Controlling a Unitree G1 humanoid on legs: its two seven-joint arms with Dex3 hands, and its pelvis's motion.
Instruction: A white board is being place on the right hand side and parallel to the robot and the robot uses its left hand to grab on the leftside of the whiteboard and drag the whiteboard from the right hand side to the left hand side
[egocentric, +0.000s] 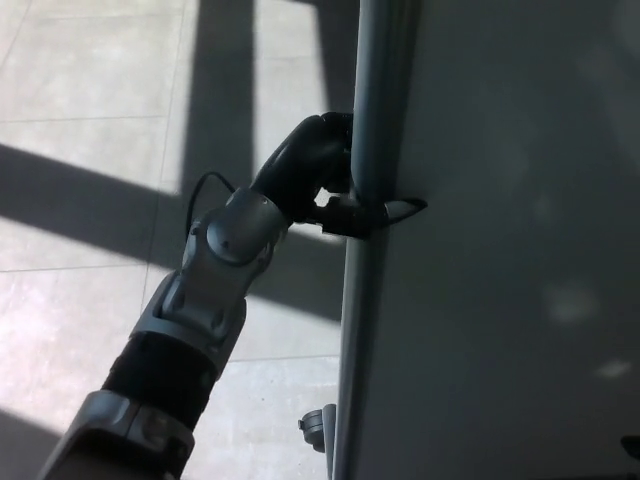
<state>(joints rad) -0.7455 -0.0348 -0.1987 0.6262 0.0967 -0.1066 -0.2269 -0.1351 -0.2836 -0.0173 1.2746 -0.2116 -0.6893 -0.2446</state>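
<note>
The whiteboard fills the right half of the head view, its grey face dim and its metal left frame running top to bottom. My left hand is shut on that left frame: the black fingers wrap behind the edge and the thumb lies across the front of the board. The silver forearm comes up from the lower left. Only a dark tip of my right hand shows at the lower right edge.
Light floor tiles with dark shadow bands lie left of the board. A small grey caster or foot of the board's stand shows near the bottom edge.
</note>
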